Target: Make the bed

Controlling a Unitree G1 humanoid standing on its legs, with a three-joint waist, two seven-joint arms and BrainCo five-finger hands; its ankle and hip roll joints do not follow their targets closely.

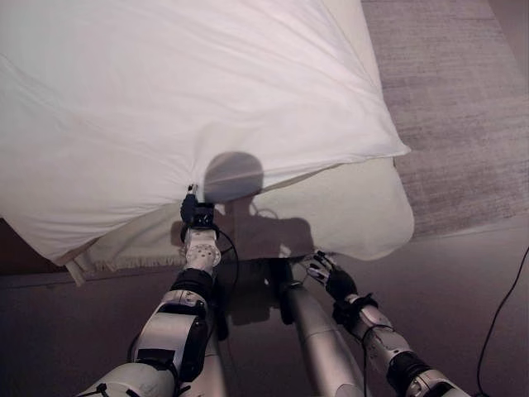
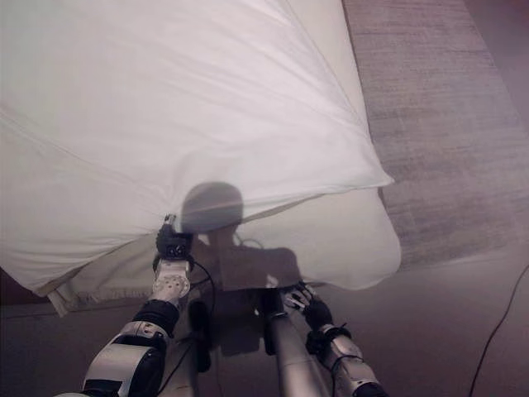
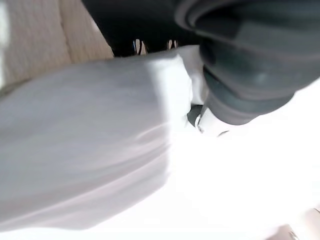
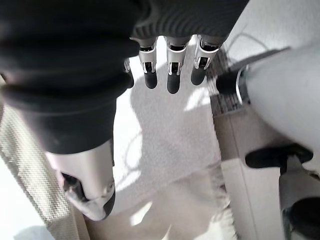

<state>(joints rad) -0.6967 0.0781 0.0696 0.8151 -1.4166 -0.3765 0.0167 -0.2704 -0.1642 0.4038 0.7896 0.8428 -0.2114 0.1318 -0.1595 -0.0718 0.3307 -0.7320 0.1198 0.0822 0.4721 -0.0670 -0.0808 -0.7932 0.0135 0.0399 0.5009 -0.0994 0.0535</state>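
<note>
A: While the left hand [image 1: 201, 245] sits right at the near edge of the white duvet [image 1: 190, 107], can you tell whether its fingers are pinched on the cloth?

B: Yes. In the left wrist view the dark cover and a bright fold of cloth hide most of them, but the creases drawn to the hand show them pinched on the duvet. The right hand [image 4: 170, 65] is plainer: its fingers [image 4: 172, 80] hang straight and apart over a pale throw [image 4: 165, 145], clamped on nothing.

A: And beyond the fingers?

B: Just past the left fingers the duvet lies skewed across the bed, its near corner [image 1: 401, 150] well off toward the right hand's side. Beneath it the cream blanket [image 1: 347, 211] pokes out, and its fringed edge [image 1: 124, 263] hangs just beside the left wrist. Farther out on the right hand's side lies a grey rug [image 1: 450, 99].

A: What might go wrong, then?

B: If the left hand has only a thin pinch, a pull could slip off. A one-handed tug may also twist the duvet further askew, or drag the blanket along underneath.
</note>
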